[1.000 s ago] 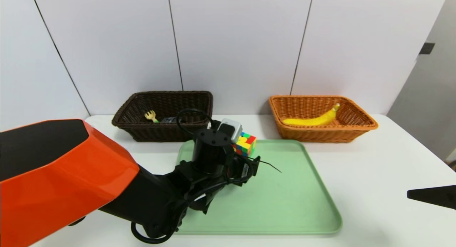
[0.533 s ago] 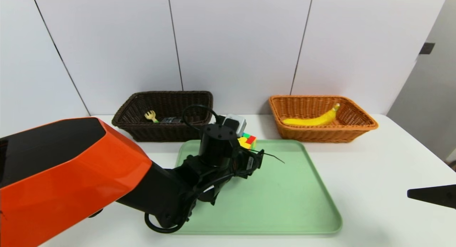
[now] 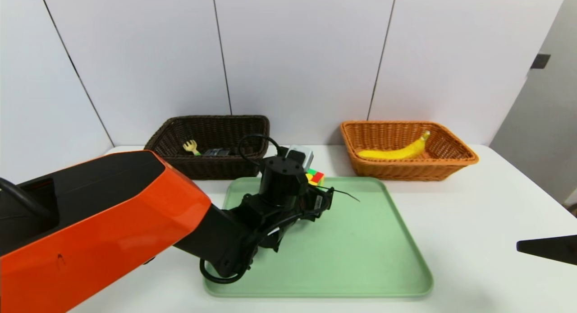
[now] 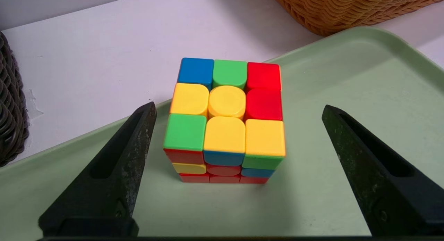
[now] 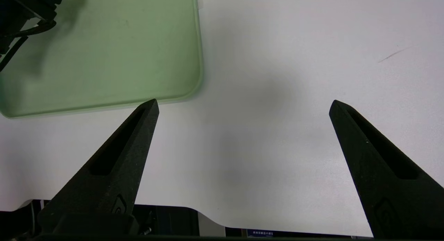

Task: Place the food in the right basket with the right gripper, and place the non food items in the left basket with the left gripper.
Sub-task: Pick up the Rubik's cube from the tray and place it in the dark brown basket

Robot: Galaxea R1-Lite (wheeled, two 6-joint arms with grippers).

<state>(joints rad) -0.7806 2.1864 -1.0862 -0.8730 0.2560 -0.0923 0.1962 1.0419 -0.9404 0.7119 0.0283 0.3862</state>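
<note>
Puzzle cube (image 4: 227,119) sits between the open left hand's (image 4: 239,109) fingers.

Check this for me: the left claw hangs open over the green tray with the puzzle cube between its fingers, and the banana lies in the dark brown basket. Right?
Not quite: the banana lies in the orange-tan basket, as the head view shows. The rest stands.

The left arm (image 3: 180,200) wears glossy orange and black casing, with looping black cables (image 3: 223,281) and a barcode sticker. Both grippers' fingers (image 4: 367,171) are black, tapered and slotted.
</note>
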